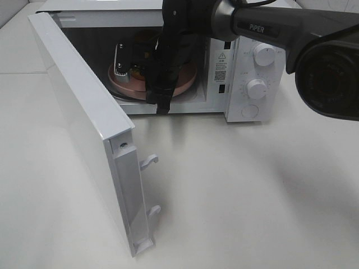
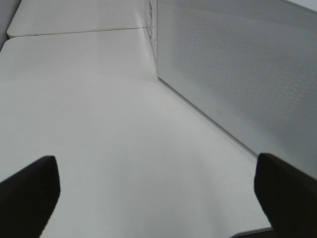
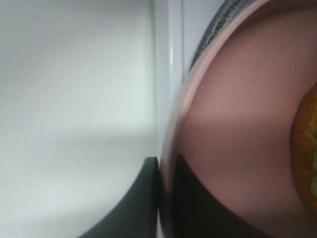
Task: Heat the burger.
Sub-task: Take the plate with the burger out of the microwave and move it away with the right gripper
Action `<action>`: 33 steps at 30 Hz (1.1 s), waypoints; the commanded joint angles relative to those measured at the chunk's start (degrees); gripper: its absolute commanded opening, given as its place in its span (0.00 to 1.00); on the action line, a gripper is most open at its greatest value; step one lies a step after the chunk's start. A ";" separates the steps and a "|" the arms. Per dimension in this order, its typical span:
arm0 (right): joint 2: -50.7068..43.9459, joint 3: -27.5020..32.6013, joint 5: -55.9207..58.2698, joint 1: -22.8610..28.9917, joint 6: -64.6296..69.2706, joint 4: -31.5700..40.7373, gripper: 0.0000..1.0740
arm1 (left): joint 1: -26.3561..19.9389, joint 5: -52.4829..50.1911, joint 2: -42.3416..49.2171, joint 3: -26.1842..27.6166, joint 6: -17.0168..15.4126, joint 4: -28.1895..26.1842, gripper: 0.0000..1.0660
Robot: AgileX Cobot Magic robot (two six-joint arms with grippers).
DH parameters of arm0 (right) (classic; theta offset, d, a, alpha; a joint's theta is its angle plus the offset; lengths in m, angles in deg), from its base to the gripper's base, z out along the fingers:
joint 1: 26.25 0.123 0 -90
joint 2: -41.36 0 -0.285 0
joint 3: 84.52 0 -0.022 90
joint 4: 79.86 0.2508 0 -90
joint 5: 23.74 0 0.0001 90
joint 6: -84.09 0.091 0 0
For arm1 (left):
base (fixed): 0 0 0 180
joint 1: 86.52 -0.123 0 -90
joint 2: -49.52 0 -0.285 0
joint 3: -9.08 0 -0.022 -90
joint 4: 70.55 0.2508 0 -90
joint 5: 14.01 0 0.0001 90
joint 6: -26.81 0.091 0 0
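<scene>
Burger [image 3: 307,148] on pink plate [image 3: 233,124] inside open microwave [image 1: 247,73].
Right gripper [image 3: 166,198] clamped on plate rim, just beside burger; left gripper [image 2: 158,193] spread apart over bare table [image 2: 99,124].

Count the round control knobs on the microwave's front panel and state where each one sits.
2: the upper knob near the panel's top and the lower knob directly beneath it. The arm may hide others.
</scene>
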 commanded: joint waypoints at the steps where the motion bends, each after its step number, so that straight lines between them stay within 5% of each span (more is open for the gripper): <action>1: 0.74 1.03 7.45 0.00 0.11 0.46 0.00 | 0.23 -0.69 0.97 -0.11 -0.34 -0.34 0.96; 15: -2.18 1.55 15.30 0.00 -2.46 2.46 0.00 | 0.23 -0.69 0.97 -0.11 -0.34 -0.34 0.96; 33: -13.12 16.62 10.26 -0.06 -7.39 3.32 0.00 | 0.23 -0.69 0.97 -0.11 -0.34 -0.34 0.96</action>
